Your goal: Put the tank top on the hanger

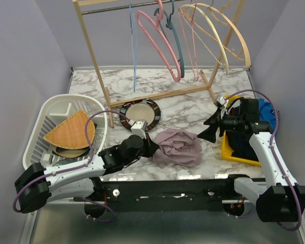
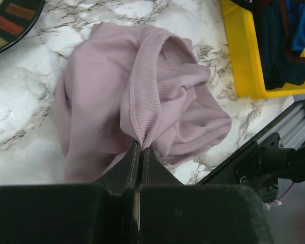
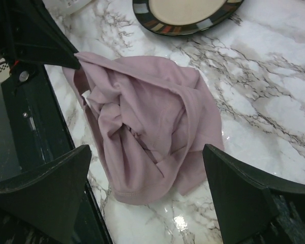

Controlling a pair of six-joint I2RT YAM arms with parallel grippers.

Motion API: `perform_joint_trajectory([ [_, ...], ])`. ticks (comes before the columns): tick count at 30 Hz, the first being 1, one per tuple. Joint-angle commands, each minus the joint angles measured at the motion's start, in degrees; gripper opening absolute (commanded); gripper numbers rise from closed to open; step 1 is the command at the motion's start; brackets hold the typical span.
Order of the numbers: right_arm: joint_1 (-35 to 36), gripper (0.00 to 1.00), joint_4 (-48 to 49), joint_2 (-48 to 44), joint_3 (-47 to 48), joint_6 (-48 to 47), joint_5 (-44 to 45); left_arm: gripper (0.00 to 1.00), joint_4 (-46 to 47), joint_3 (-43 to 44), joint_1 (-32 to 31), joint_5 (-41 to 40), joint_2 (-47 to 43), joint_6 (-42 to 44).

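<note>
Tank top (image 1: 177, 147) of dusty mauve lies crumpled in a heap on the marble bench (image 1: 193, 96), close to the near edge and between the two arms. From above, the left end effector (image 1: 151, 149) sits low at the heap's left side and its tips are lost in the cloth. Only the left wrist view settles the grip: the left end effector (image 2: 141, 148) is pressed together with a ribbed hem of the tank top (image 2: 142, 91) pinched between its tips, and the fabric fans out from that pinch.

The right wrist view looks down on the tank top (image 3: 147, 127) from the other side. There the right end effector (image 3: 146, 148) hangs above the heap, fingers spread wide and holding nothing. From above, the right end effector (image 1: 211, 131) hangs to the right of the garment and clear of it.

Just beyond the heap lies a plate (image 1: 123, 113) with a striped rim. At the right stands a yellow bin (image 1: 231, 152); the left wrist view shows the yellow bin (image 2: 239, 56) holding navy and blue clothes (image 2: 284, 40). At the left is a white dish rack (image 1: 40, 137).

Only the top view takes in the far end, where a wooden garment rack (image 1: 94, 51) stands. From its rail hangs the hanger (image 1: 133, 56), thin and light blue, seen edge-on, next to a pink hanger (image 1: 162, 46). It is well apart from the garment.
</note>
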Motion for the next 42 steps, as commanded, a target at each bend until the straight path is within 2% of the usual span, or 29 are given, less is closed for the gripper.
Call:
perform_joint_trajectory([
  [1,2.40,0.99,-2.17,-0.57,-2.03,-7.09,-5.53,0.00,1.44,4.37,0.70,5.63,0.90,4.18],
  [6,3.98,0.99,-3.22,0.31,-2.47,-12.97,-6.32,0.00,-3.13,9.46,1.49,8.71,1.26,6.65],
  [12,5.21,0.99,-4.02,-0.05,-2.65,-23.71,-1.94,0.00,-2.17,10.44,1.85,14.60,1.96,7.44],
  [19,10.57,0.98,0.10,2.94,-4.84,-22.31,0.97,0.00,0.56,11.23,1.85,18.56,1.61,8.49],
  [24,16.28,0.98,8.02,3.03,-8.54,-18.01,4.31,0.00,0.56,13.07,1.85,20.41,1.87,9.64],
  [42,16.90,0.80,9.17,2.24,-8.98,-16.33,5.63,0.00,2.49,13.87,1.85,23.04,1.70,9.37],
])
